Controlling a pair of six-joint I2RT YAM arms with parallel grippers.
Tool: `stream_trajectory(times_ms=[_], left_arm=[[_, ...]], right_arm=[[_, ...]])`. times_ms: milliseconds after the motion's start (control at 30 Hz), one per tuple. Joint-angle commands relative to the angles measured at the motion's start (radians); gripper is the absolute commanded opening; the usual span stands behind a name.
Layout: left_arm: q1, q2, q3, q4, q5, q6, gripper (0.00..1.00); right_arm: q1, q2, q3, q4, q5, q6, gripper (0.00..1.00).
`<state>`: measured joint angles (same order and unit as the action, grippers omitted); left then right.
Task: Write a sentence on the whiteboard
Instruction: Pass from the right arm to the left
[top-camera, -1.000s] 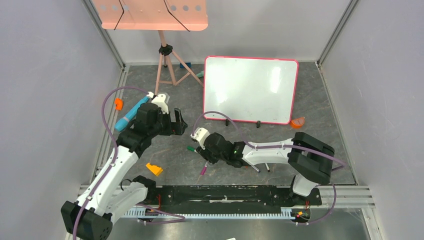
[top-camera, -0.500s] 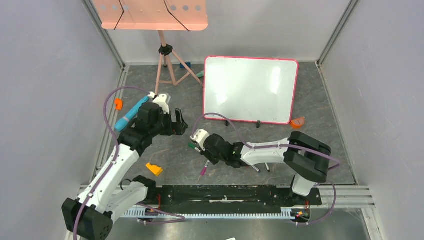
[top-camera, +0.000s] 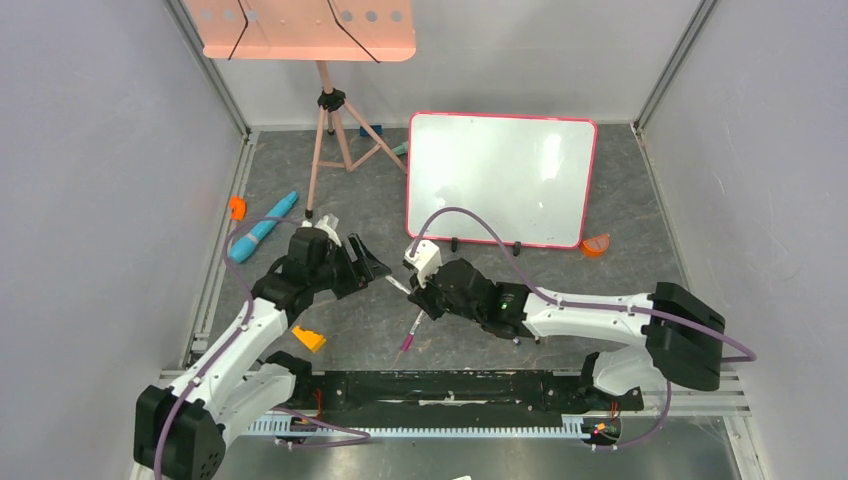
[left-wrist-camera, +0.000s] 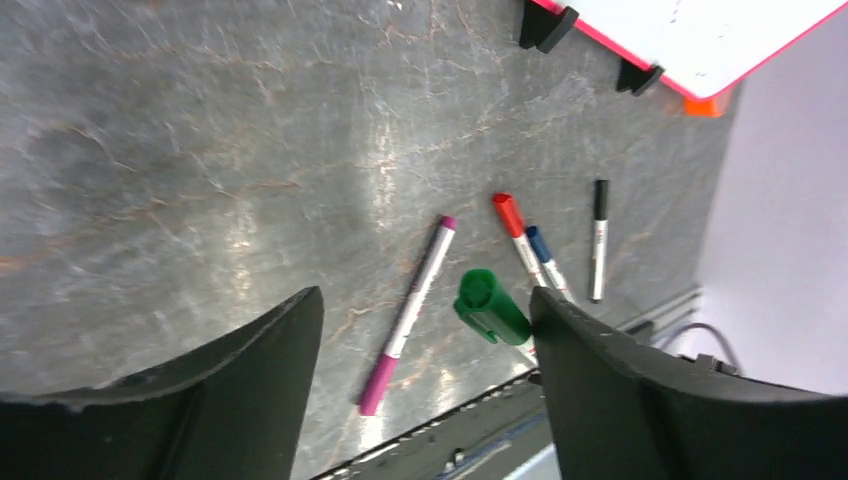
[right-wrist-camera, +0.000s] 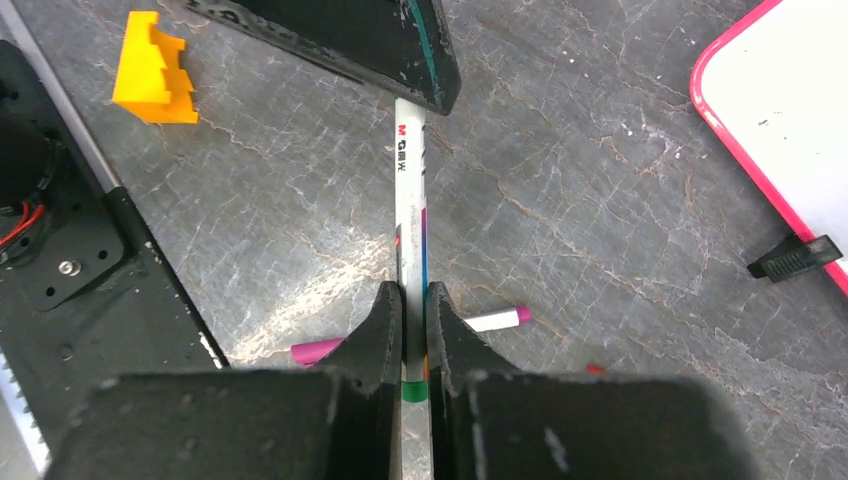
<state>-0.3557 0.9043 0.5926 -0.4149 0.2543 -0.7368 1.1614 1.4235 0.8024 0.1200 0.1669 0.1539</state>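
Right wrist view showed the right gripper (right-wrist-camera: 413, 300) clamped on a marker (right-wrist-camera: 410, 200). Its green end sat between the jaws of the wide-open left gripper (left-wrist-camera: 425, 305).

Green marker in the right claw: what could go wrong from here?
1. The right gripper pinches the marker near one end, so a push could pivot it or drop it among the loose markers below.
2. Its green end sits off-centre within the open left gripper, close to one jaw; closing might knock it askew.

One green marker (right-wrist-camera: 410, 200), four other markers (left-wrist-camera: 412, 300), one whiteboard (top-camera: 497, 178), one yellow wedge (right-wrist-camera: 155, 70).
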Motion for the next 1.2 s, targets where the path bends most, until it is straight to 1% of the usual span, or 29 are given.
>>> stream_trajectory(times_ms=[0, 100, 300, 333, 400, 500, 567, 633, 667, 733, 833, 867, 900, 933, 967, 1000, 1033, 1167], left_arm=[[-0.001, -0.031, -0.061, 0.209, 0.088, -0.288, 0.74], [-0.002, -0.029, -0.079, 0.234, 0.094, -0.329, 0.69], [-0.002, -0.050, -0.078, 0.244, 0.102, -0.372, 0.67], [-0.001, -0.056, -0.080, 0.236, 0.092, -0.374, 0.65], [-0.002, -0.079, -0.084, 0.211, 0.064, -0.384, 0.56], [-0.001, -0.109, -0.105, 0.221, 0.045, -0.403, 0.40], [-0.002, -0.116, -0.111, 0.226, 0.046, -0.410, 0.25], [-0.002, -0.112, -0.112, 0.223, 0.053, -0.406, 0.15], [-0.001, -0.107, -0.110, 0.222, 0.059, -0.405, 0.12], [-0.002, -0.102, -0.109, 0.224, 0.067, -0.400, 0.02], [-0.002, -0.106, -0.109, 0.232, 0.073, -0.400, 0.02], [-0.002, -0.109, -0.108, 0.234, 0.070, -0.402, 0.02], [-0.001, -0.113, -0.110, 0.238, 0.067, -0.410, 0.02], [-0.002, -0.118, -0.116, 0.250, 0.065, -0.426, 0.02], [-0.001, -0.124, -0.127, 0.272, 0.066, -0.451, 0.02], [-0.001, -0.131, -0.141, 0.299, 0.070, -0.491, 0.02], [-0.001, -0.137, -0.162, 0.351, 0.077, -0.530, 0.02], [-0.002, -0.162, -0.250, 0.537, 0.082, -0.725, 0.02]], right_arm=[[-0.002, -0.070, -0.021, 0.033, -0.006, 0.027, 0.00], [-0.002, -0.082, -0.021, 0.032, -0.006, 0.027, 0.00], [-0.001, -0.085, -0.009, 0.017, -0.007, 0.039, 0.00], [-0.002, -0.088, -0.009, 0.017, -0.010, 0.042, 0.00], [-0.001, -0.085, -0.007, 0.017, -0.017, 0.042, 0.00], [-0.001, -0.073, 0.007, 0.002, -0.018, 0.037, 0.00], [-0.002, -0.067, 0.015, -0.003, -0.021, 0.034, 0.00], [-0.002, -0.067, 0.019, -0.002, -0.023, 0.035, 0.00], [-0.001, -0.067, 0.021, -0.001, -0.024, 0.036, 0.00], [-0.001, -0.072, 0.026, -0.001, -0.023, 0.040, 0.00], [-0.006, -0.079, 0.029, -0.012, 0.003, 0.072, 0.00], [-0.017, -0.085, 0.030, -0.017, 0.002, 0.099, 0.10], [-0.030, -0.095, 0.028, -0.015, -0.013, 0.131, 0.32], [-0.047, -0.108, 0.017, 0.000, -0.032, 0.161, 0.63], [-0.061, -0.127, -0.009, 0.028, -0.056, 0.195, 0.80], [-0.078, -0.154, -0.042, 0.083, -0.073, 0.237, 0.85], [-0.094, -0.181, -0.091, 0.153, -0.084, 0.274, 0.85], [-0.158, -0.302, -0.327, 0.526, -0.113, 0.470, 0.79]])
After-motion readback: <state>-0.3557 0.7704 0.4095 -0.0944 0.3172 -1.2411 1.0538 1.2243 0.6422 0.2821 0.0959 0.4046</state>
